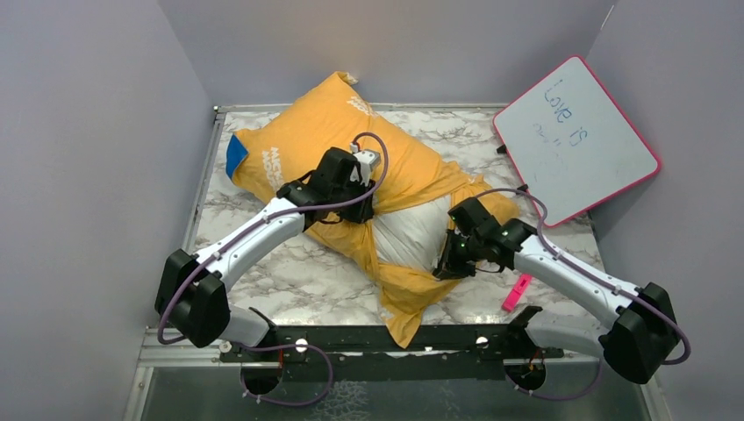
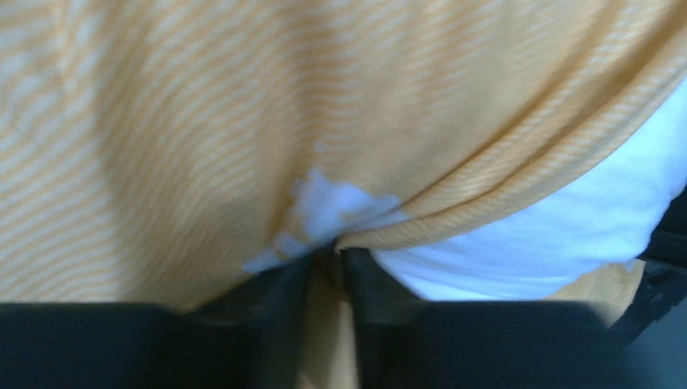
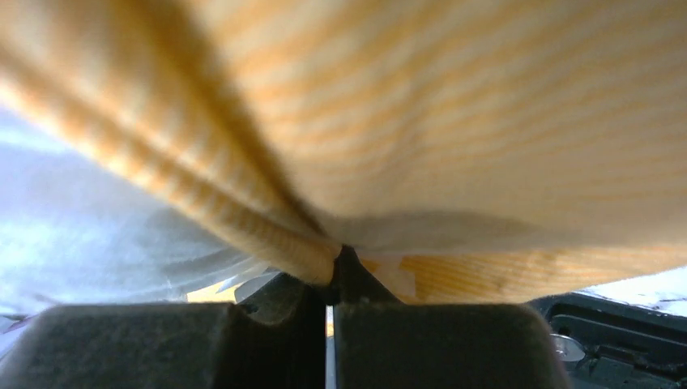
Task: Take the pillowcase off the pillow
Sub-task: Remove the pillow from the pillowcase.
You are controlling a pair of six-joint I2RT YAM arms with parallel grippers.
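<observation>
Left tool: starting to open on a pinch of pillowcase. In the wrist view, orange cloth is seen in the gap between the two dark fingers.
Right tool: clamped on the pillowcase hem. The rolled edge is caught right at the fingertips, and the jaws are almost touching.
Pillowcase: orange face up, and it is pulled taut and bunched between the two tools. Most of it is spread beyond the left tool, toward the far left corner. A loose tail is trailed down to the near edge of the desk, between the two arms. A blue corner is shown at the far left end.
Pillow: a white bulge is exposed in the gap between the tools, just beside the right tool. The rest is covered by the pillowcase. White is seen right of the left tool's fingers and left of the right tool's.
Whiteboard: pink-edged, with handwriting on it. It is propped beyond the right tool, against the right wall, near the pillow's end.
Marker: pink, laid on the desk just beside the right arm, to the right of the right tool.
</observation>
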